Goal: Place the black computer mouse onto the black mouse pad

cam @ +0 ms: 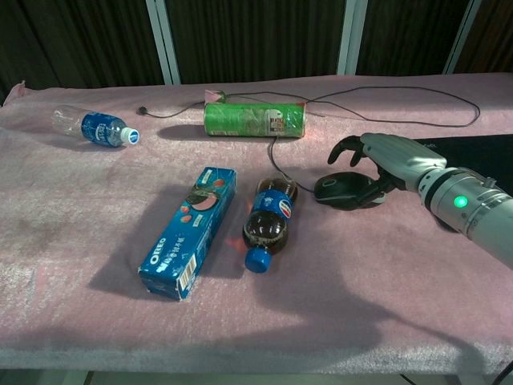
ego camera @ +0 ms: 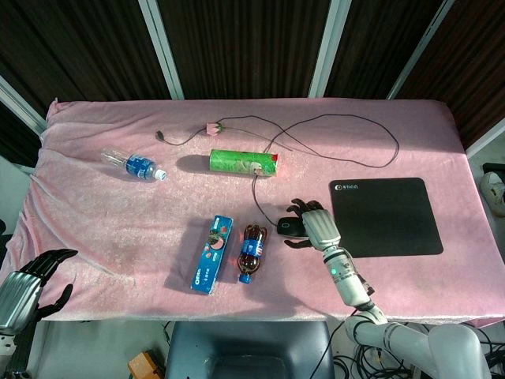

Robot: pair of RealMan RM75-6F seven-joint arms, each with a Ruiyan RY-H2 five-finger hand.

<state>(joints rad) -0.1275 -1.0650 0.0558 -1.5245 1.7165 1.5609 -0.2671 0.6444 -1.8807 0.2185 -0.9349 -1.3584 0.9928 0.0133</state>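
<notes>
The black computer mouse (ego camera: 288,227) (cam: 341,190) lies on the pink cloth, just left of the black mouse pad (ego camera: 387,217) (cam: 473,155). Its cable (ego camera: 347,118) loops away toward the back of the table. My right hand (ego camera: 319,227) (cam: 385,160) reaches over the mouse from the right. Its fingers arch over the far side and the thumb sits by the near side, with a gap still showing above the mouse. At the front left corner, off the table edge, my left hand (ego camera: 24,284) hangs with fingers apart, holding nothing.
A cola bottle (ego camera: 251,251) (cam: 268,220) and a blue Oreo box (ego camera: 211,254) (cam: 188,233) lie left of the mouse. A green chip can (ego camera: 243,163) (cam: 255,119) lies behind it. A water bottle (ego camera: 132,165) (cam: 92,128) is at the far left.
</notes>
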